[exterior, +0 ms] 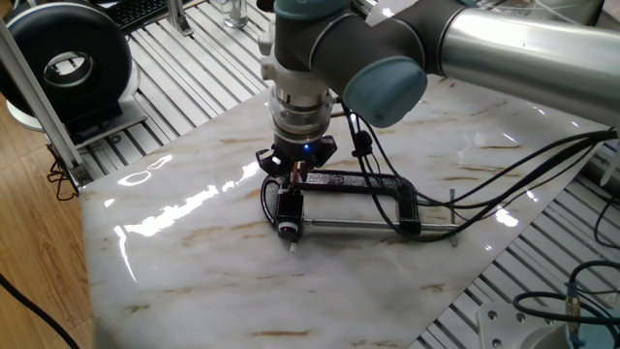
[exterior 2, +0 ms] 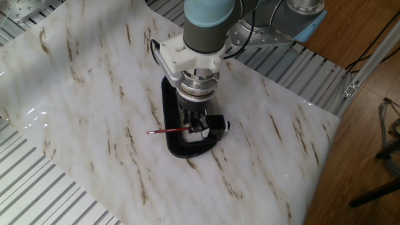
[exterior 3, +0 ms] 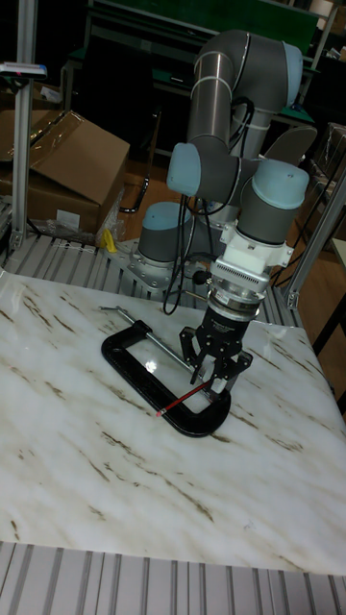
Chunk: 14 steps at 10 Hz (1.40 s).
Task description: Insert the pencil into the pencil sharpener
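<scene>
Marble table point(exterior 2: 94, 75) — black clamp point(exterior 3: 130, 363) lying on it.

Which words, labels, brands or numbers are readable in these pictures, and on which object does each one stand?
None can be read.
The clamp shows pale raised marks along its bar, too small to read.
The pencil, the pencil sharpener and the gripper show no legible text.
</scene>
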Each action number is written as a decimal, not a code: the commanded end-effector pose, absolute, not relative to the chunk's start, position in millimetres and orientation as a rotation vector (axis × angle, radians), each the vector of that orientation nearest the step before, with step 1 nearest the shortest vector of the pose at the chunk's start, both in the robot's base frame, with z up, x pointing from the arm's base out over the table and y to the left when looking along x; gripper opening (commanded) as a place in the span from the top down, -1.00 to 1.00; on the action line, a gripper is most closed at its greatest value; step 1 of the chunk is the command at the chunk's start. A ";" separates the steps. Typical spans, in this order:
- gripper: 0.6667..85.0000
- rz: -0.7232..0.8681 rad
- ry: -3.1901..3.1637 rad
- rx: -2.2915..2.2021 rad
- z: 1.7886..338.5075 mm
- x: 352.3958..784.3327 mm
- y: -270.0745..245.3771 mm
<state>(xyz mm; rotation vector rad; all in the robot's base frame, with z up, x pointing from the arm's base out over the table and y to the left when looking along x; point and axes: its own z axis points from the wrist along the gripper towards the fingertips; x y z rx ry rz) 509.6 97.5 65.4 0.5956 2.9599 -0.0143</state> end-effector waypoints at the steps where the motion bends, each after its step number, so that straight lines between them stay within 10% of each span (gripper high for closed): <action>1: 0.35 -0.023 2.966 0.584 85.3 514.0 92.1; 6: 0.99 -0.159 2.970 0.372 110.1 527.6 54.8; 14: 0.99 -0.012 3.002 0.139 90.9 584.5 109.8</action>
